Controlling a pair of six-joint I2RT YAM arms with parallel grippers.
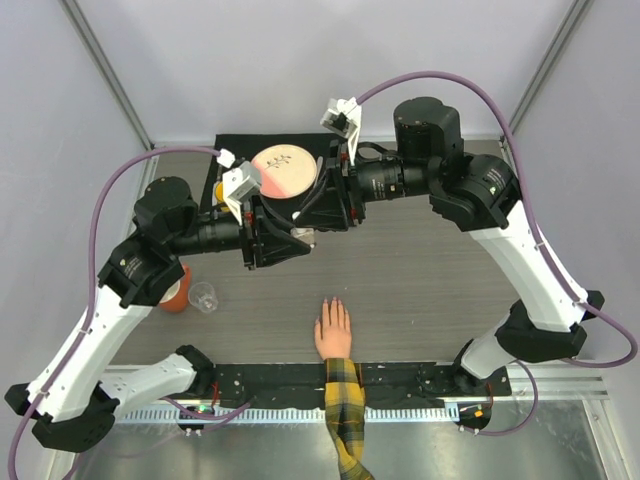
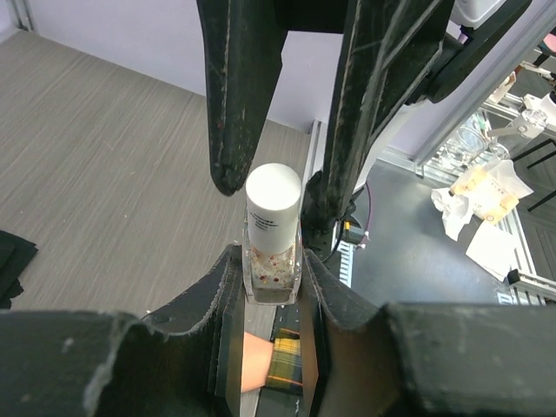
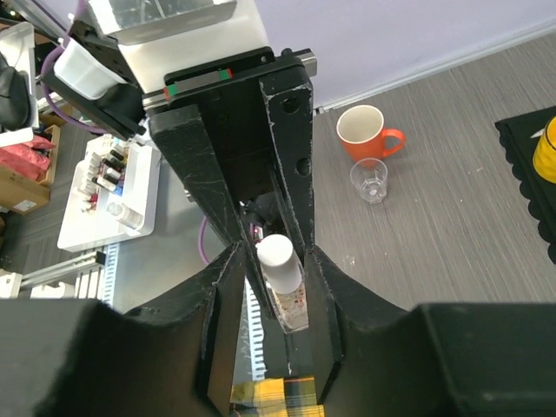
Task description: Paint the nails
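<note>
Currently your left gripper (image 2: 272,261) is clenched on the glass body of the small bottle (image 3: 291,308), holding it in the air over the middle of the desk (image 1: 440,270). Your right gripper (image 3: 273,256) reaches in from the opposite side with its fingers set either side of the white cap (image 2: 274,198). A sliver of gap shows beside the cap, so treat that pair as closing and not yet gripping. From that meeting point the nails (image 1: 330,302) lie toward the near edge and a touch to your right, down on the desk, well below the bottle. They tip a flesh-coloured hand (image 1: 333,335) lying flat, back upward. Its long axis runs from the near edge toward the far edge, fingertips pointing away from you and toward the grippers, and the plaid sleeve (image 1: 343,400) trails over the near edge between the two arm bases. Neither arm is clearly nearer, since the hand sits about midway, so whichever gripper takes the brush will probably have to come down and back toward you. The nails are too small to show whether any carry polish. The desk is flat grey woodgrain. The things nearest the hand are the orange mug (image 1: 176,290) and the clear cup (image 1: 203,296), well apart toward the left edge. A black mat (image 1: 238,150) with a round plate (image 1: 283,168) lies along the far edge, beyond the grippers.
</note>
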